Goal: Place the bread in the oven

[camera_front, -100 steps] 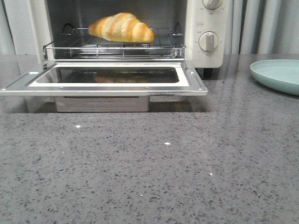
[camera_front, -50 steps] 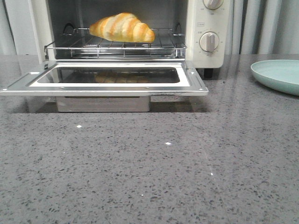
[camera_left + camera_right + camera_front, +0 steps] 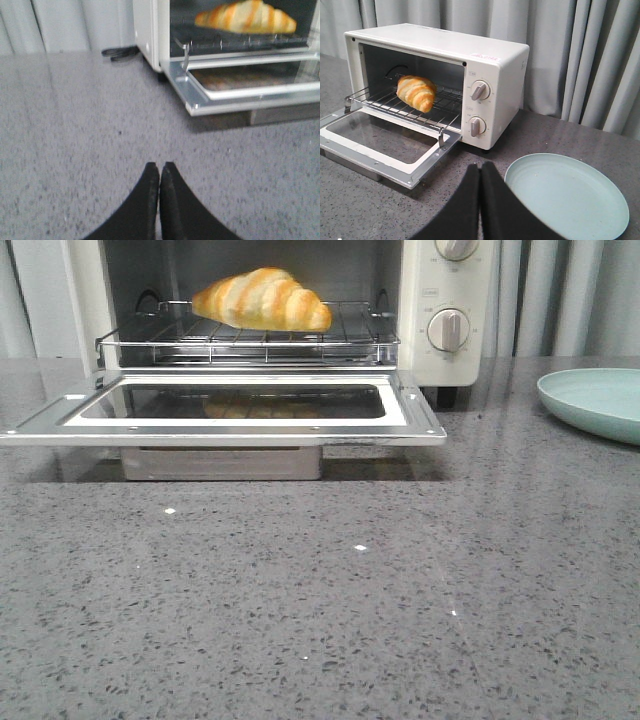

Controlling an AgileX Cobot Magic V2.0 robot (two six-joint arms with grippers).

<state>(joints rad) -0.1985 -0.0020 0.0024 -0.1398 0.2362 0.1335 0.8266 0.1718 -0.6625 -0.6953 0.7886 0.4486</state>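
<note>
The bread [image 3: 261, 299] lies on the wire rack [image 3: 245, 338] inside the oven [image 3: 500, 70], well beyond both clenched, empty hands, left hand [image 3: 159, 175] and right hand [image 3: 480, 175]; the lowered door [image 3: 230, 410] juts over the desk [image 3: 330, 600], so a careless closing push could jolt the rack

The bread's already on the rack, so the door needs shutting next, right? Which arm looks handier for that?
Probably left. The left claw, shut, faces the oven door's near corner across bare counter. The right claw, also shut, sits by the teal plate, off past the oven's knob side. The bread rests on the rack.
</note>
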